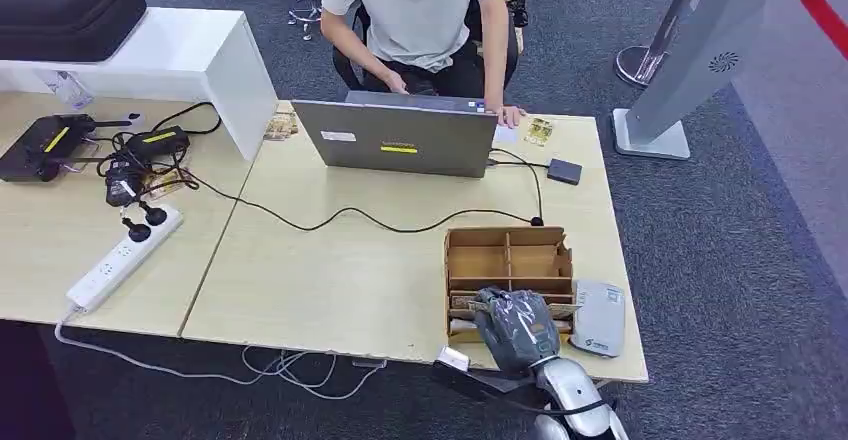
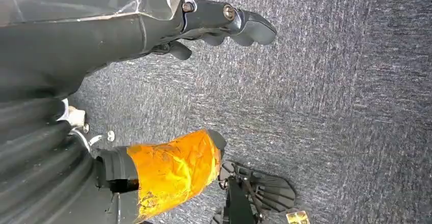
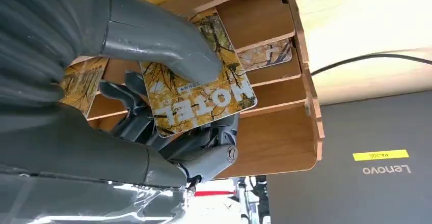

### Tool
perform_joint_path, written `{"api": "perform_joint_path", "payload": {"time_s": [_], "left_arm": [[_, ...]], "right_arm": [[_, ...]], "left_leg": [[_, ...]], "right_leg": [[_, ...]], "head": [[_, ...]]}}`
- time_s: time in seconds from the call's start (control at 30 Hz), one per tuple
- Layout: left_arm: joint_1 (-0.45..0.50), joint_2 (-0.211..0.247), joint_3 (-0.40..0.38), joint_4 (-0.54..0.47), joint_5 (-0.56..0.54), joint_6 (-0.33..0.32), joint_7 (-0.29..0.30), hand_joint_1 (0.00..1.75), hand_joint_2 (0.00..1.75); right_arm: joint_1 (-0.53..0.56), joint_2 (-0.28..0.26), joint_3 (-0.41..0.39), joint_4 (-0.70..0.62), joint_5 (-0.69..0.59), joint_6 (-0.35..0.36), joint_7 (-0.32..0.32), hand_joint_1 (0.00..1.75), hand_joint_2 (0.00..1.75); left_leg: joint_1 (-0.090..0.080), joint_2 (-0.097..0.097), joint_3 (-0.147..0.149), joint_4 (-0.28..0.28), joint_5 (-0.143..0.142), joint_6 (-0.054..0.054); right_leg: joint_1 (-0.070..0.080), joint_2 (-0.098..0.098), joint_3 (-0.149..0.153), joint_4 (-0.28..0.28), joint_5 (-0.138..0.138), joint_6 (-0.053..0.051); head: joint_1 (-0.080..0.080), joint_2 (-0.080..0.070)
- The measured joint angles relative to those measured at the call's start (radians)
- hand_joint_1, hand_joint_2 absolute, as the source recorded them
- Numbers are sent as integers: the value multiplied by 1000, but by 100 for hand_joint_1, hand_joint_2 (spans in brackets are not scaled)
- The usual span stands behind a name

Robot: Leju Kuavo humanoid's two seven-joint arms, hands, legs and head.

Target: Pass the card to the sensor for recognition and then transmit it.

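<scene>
Head view: the right hand point(image 1: 515, 328) sits over the near rows of the cardboard card rack point(image 1: 508, 257), which stands at the near right of the pale wooden table point(image 1: 330, 280); the hand is wrapped in clear plastic and its fingers cannot be made out from here. Just right of the rack lies the grey card sensor point(image 1: 598, 317), flat on the table and apart from the hand. Farther back, a grey laptop point(image 1: 395, 137) stands open with its lid toward the robot, and a person in a light shirt point(image 1: 415, 10) sits behind it with a hand at its far right corner. A black cable point(image 1: 350, 216) runs across the table from the rack toward the left, where a white power strip point(image 1: 122, 256) lies with plugs in it. Left wrist view: the left hand point(image 2: 224, 23) hangs over grey carpet point(image 2: 346, 107), dark fingers curled loosely and apart from the thumb, holding nothing. Right wrist view: the right hand pinches the card point(image 3: 198, 86), thick grey thumb point(image 3: 158, 40) pressed on its printed face, darker fingers point(image 3: 204, 147) behind it. The card shows yellow foliage and the word "HOTEL", and it is in front of the rack's wooden shelves. More cards point(image 3: 265, 56) of the same pattern sit in the slots.
</scene>
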State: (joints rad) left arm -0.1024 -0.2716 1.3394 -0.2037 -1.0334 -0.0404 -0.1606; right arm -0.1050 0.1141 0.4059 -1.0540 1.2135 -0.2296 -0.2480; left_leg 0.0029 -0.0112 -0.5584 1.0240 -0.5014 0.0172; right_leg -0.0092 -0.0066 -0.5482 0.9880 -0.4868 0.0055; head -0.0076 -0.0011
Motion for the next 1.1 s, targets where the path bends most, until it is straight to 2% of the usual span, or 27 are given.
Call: {"api": "perform_joint_path", "payload": {"time_s": [0.2, 0.33, 0.43, 0.57, 0.8, 0.9, 0.97, 1.1], "left_arm": [[0, 0, 0, 0, -7, 13, -40, 0, 175], [0, 2, 0, 0, -16, 15, -35, 0, 175], [0, 4, 0, 0, -32, 14, -18, 0, 175], [1, 7, -3, 0, -63, 9, -8, 0, 175], [2, 12, -27, 0, -91, -17, -9, 0, 175], [1, 15, -34, 0, -95, -27, -12, 0, 175], [2, 17, -42, 0, -100, -33, -20, 0, 175], [2, 20, -53, 0, -121, -45, -33, 0, 175]], "right_arm": [[0, 0, -3, 0, -6, -1, 5, 175, 175], [-9, 5, -13, -2, -26, 3, -1, 175, 175], [-59, 13, -26, -19, -81, 28, -21, 175, 175], [-198, 31, -72, -51, -182, 92, -27, 175, 175], [-507, 67, -174, -28, -279, 184, 29, 175, 175], [-594, 76, -206, 10, -285, 189, 53, 175, 175], [-675, 83, -230, 83, -268, 182, 85, 175, 175], [-826, 83, -282, 228, -188, 124, 177, 175, 175]], "left_leg": [[0, 0, 0, 0, 0, 0], [0, 0, 0, 0, 0, 0], [0, 1, 0, 0, 0, 0], [0, 2, 0, 0, 2, 0], [0, 2, 0, 0, 4, 0], [0, 1, 0, 0, 4, 0], [0, 1, -1, 0, 4, 0], [0, 1, -1, 0, 4, 0]], "right_leg": [[0, 0, 0, 0, 0, 0], [0, 0, 0, 0, 0, 0], [0, 1, 0, 1, 0, 0], [0, 2, 0, 1, 2, 0], [0, 1, 0, 2, 3, -1], [0, 1, 0, 2, 3, -1], [-1, 2, -3, 3, 4, -1], [-1, 1, -2, 3, 3, -1]], "head": [[0, 0], [0, 0], [0, 0], [0, 0], [0, 0], [0, 0], [-1, 0], [0, 0]]}}
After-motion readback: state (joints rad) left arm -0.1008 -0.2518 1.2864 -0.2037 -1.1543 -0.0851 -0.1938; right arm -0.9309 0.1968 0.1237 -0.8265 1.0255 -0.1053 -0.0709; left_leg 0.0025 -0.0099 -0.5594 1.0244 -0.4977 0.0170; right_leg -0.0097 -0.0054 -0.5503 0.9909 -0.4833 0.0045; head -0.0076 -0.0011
